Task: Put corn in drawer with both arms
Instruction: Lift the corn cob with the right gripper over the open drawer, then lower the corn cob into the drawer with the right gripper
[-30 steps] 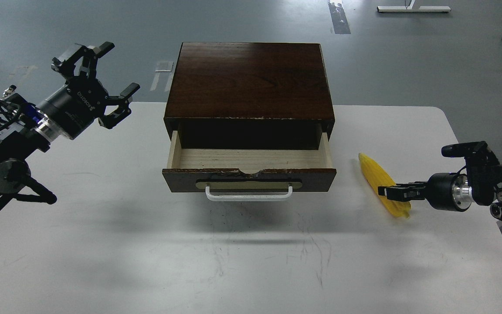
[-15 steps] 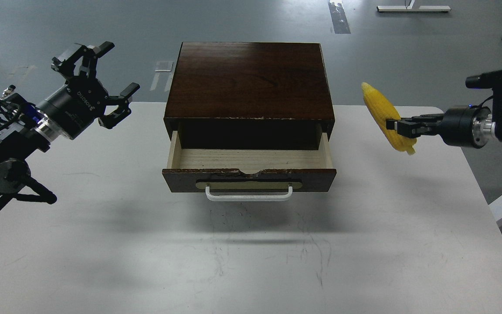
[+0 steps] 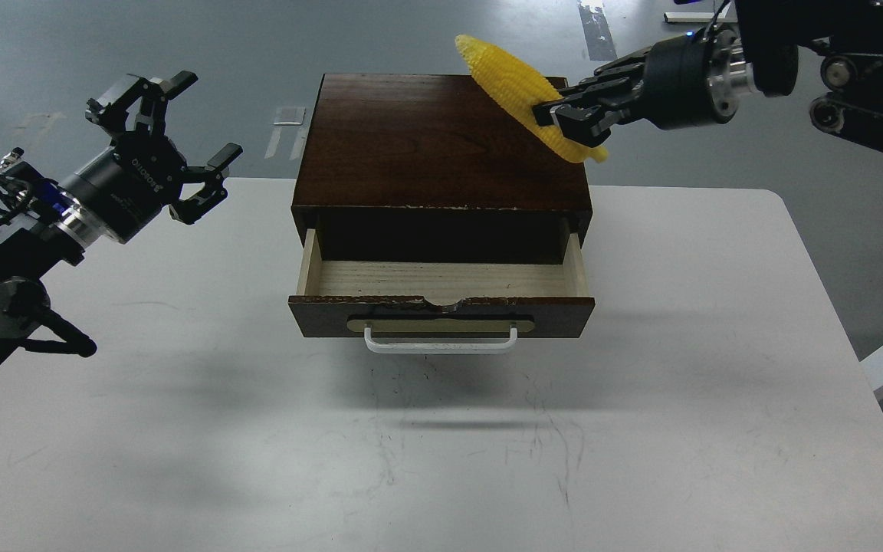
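Yellow cob: the corn (image 3: 522, 96) hangs in the air over the back right corner of the dark wooden box (image 3: 441, 142), pinched near its thicker end, tip pointing up and to the left.
Right gripper: the right gripper (image 3: 564, 121) has its fingers pressed onto the cob, carrying it high enough to pass over the box top, by the look of it.
Drawer: the drawer (image 3: 441, 287) stands pulled out toward the camera, pale lining bare and white bar handle (image 3: 440, 345) facing front, ready to receive the cob.
Left gripper: the left gripper (image 3: 162, 142) hovers to the left of the box with fingers spread wide, holding nothing; likely placed to push the drawer shut afterwards.
Table: the white table (image 3: 717, 429) bears the box.
Next: the cob probably needs to come forward and down into the open tray.
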Tool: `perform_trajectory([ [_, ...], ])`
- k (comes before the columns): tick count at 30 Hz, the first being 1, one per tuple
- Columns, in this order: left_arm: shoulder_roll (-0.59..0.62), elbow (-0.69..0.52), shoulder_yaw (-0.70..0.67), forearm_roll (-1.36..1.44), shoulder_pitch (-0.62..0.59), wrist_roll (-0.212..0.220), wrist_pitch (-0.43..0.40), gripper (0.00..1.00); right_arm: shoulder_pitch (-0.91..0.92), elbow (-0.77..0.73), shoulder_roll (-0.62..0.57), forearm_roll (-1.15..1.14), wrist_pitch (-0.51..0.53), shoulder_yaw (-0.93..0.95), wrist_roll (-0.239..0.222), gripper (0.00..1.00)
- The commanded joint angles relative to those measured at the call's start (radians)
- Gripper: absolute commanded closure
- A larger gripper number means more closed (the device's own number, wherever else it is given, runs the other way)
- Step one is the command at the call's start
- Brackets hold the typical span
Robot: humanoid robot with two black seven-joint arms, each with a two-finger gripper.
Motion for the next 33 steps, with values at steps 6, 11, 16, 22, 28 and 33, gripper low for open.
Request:
perform_trajectory([
  [6,0.003,-0.001,-0.006,0.000,-0.002,0.001,0.000,0.02,0.098,0.056,0.165,-0.123,-0.064,-0.092,0.000,0.94],
  [11,0.006,-0.001,-0.006,0.000,-0.002,0.001,0.000,0.02,0.098,0.056,0.228,-0.166,-0.151,-0.185,0.000,0.94],
  [16,0.015,-0.005,-0.013,0.000,-0.002,0.001,0.000,0.02,0.085,0.054,0.251,-0.162,-0.174,-0.218,0.000,0.94],
  [22,0.017,-0.009,-0.013,0.000,-0.001,0.001,0.000,0.02,0.031,0.040,0.270,-0.160,-0.174,-0.239,0.000,0.86],
  [28,0.017,-0.009,-0.013,0.000,-0.001,0.001,0.000,0.02,0.006,0.008,0.282,-0.159,-0.176,-0.244,0.000,0.71],
  [33,0.017,-0.009,-0.015,0.000,-0.002,0.001,0.000,0.02,0.002,0.010,0.284,-0.154,-0.176,-0.244,0.000,0.55],
])
